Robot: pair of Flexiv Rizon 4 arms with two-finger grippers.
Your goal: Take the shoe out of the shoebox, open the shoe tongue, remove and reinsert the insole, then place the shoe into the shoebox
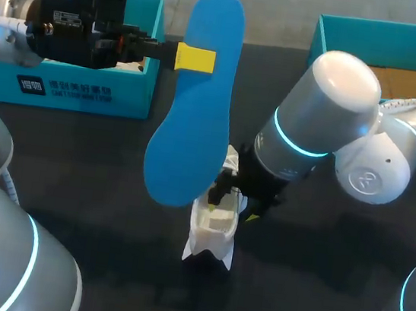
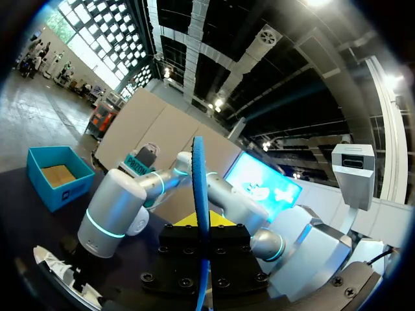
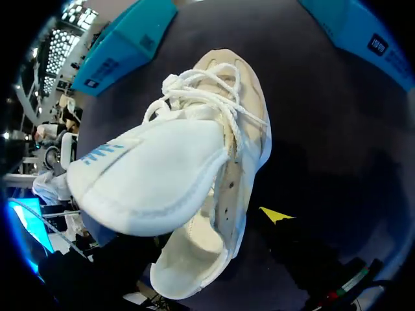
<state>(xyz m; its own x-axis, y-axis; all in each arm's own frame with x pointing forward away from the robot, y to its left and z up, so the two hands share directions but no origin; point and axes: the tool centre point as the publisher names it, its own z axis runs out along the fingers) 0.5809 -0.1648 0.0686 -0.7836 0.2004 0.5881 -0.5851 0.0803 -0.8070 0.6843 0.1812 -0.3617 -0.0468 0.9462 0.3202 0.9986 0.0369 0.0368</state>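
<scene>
Pinching the blue insole (image 1: 193,123) edgewise, left tool (image 1: 195,59) holds it raised by the white shoe (image 1: 212,229).

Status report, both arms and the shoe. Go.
Left gripper shut on blue insole, held aloft. Right gripper at shoe opening, grip unclear. Shoe on table, tongue open. Right gripper may block reinsertion.

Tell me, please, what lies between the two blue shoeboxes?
In the head view, the blue insole, held up by the left end effector, shows between them, over bare table.
</scene>
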